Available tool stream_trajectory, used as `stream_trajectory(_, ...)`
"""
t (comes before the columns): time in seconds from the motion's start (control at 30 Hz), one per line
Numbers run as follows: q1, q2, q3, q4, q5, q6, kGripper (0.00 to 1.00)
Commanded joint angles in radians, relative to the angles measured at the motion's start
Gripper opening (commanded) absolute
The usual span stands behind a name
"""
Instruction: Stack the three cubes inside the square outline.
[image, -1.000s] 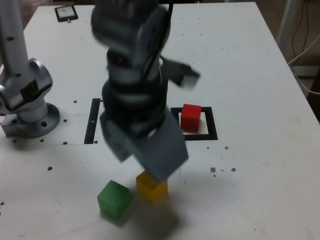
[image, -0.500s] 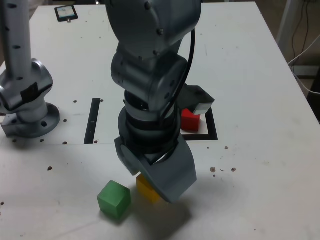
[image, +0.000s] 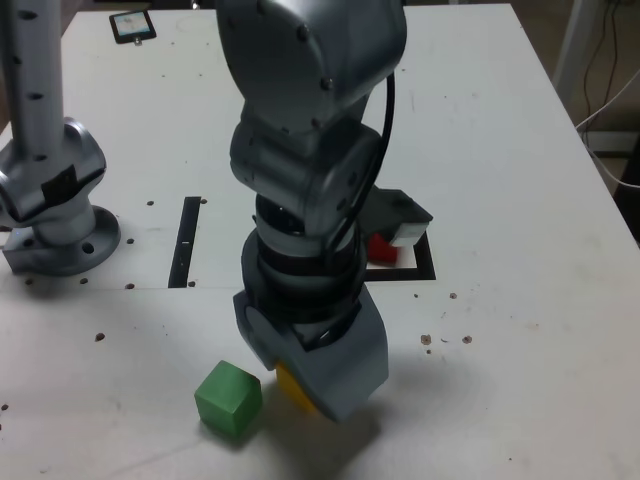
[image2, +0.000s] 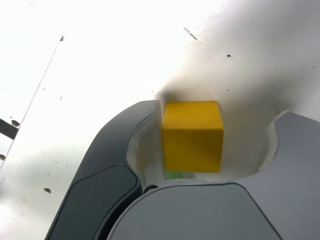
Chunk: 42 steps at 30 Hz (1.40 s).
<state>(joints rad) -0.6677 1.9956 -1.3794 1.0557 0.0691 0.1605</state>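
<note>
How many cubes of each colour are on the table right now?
Red cube: 1, mostly hidden behind the arm
Yellow cube: 1, between the gripper jaws
Green cube: 1
Total: 3

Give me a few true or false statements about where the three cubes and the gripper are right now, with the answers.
1. The yellow cube sits between the fingers of the gripper. True.
2. The green cube is stacked on the yellow one. False: it rests on the table beside it, toward the exterior view's left.
3. The red cube is inside the square outline. True, though the arm hides most of it.
4. All three cubes are already in the outline. False: only the red one is.
5. The gripper is lifting the yellow cube high over the table. False: the cube is still down on the table.
</note>
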Motion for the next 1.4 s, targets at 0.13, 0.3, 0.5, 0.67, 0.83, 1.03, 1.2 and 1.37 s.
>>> stream_trajectory(0.13, -0.007, 0.007, 0.007, -0.025, -0.012, 0.002, 0.54)
stream_trajectory(0.3, -0.007, 0.000, 0.005, -0.017, -0.014, 0.002, 0.28)
stream_trajectory(0.5, -0.007, -0.002, 0.004, -0.008, -0.011, 0.008, 0.19)
stream_trajectory(0.67, -0.006, -0.003, 0.003, 0.005, -0.006, 0.014, 0.18)
stream_trajectory(0.83, -0.002, -0.022, -0.024, 0.046, -0.002, 0.014, 0.18)
stream_trajectory(1.03, 0.071, -0.058, -0.167, 0.197, 0.036, 0.047, 0.18)
stream_trajectory(1.2, 0.205, -0.070, -0.321, 0.349, 0.077, 0.092, 0.18)
stream_trajectory(1.37, 0.343, -0.054, -0.402, 0.423, 0.081, 0.081, 0.18)
